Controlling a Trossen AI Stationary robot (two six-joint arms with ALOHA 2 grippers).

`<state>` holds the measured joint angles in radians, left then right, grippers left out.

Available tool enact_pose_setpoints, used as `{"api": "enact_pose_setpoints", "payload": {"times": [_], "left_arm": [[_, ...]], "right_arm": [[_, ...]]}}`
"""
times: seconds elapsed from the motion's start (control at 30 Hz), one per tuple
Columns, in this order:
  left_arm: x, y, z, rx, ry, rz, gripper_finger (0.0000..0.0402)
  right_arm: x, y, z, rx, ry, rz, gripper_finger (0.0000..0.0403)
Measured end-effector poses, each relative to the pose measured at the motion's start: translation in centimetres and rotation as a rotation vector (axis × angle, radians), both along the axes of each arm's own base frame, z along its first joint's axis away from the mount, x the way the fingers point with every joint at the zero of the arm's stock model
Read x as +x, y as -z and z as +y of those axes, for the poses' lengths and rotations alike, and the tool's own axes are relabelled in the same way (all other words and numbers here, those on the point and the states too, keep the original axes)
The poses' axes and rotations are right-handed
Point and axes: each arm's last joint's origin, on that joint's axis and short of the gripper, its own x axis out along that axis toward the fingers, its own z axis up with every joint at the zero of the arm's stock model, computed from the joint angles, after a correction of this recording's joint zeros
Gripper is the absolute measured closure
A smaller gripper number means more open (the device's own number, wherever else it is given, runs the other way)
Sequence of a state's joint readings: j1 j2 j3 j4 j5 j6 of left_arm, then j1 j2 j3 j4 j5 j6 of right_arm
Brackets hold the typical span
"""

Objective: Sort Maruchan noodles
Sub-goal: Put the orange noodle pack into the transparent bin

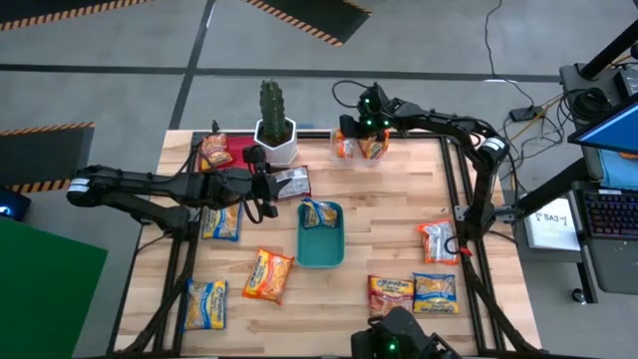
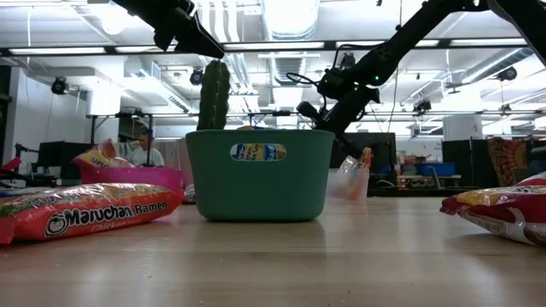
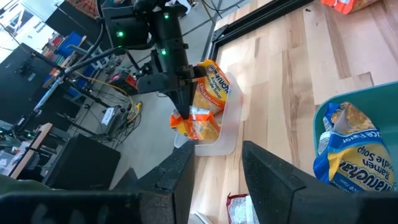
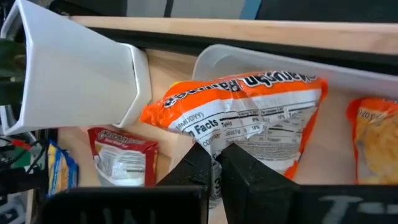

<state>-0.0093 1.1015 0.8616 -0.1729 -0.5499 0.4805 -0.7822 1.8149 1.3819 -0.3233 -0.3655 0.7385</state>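
maruchan noodles: an orange packet (image 4: 249,118) is pinched in the closed right pincer (image 4: 214,163) over the clear tray (image 1: 359,150) beside the cactus (image 1: 272,105); release comes next. left pincer (image 3: 214,174), part-open and empty, waits near the cactus.

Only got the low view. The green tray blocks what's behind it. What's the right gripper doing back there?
Observer: The right gripper is shut on the edge of an orange packet that sits in a clear tray at the table's back edge.
Operator: Anything inside the green tray?
Observer: One yellow-blue packet is in the green tray.
Operator: And the left arm?
Observer: The left gripper hovers open and empty, off the green tray's side nearer the left arm.
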Motion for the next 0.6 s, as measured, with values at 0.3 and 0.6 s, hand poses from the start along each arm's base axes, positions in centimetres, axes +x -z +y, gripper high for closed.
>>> {"api": "enact_pose_setpoints", "payload": {"times": [0.3,0.6], "left_arm": [[0.01,-0.02,0.00,0.000,0.000,-0.002,0.0285],[0.01,-0.01,0.00,0.000,0.000,-0.001,0.0285]], "right_arm": [[0.29,-0.40,-0.25,-0.053,-0.010,-0.034,0.0337],[0.34,-0.72,-0.23,-0.083,-0.041,-0.048,0.0286]]}}
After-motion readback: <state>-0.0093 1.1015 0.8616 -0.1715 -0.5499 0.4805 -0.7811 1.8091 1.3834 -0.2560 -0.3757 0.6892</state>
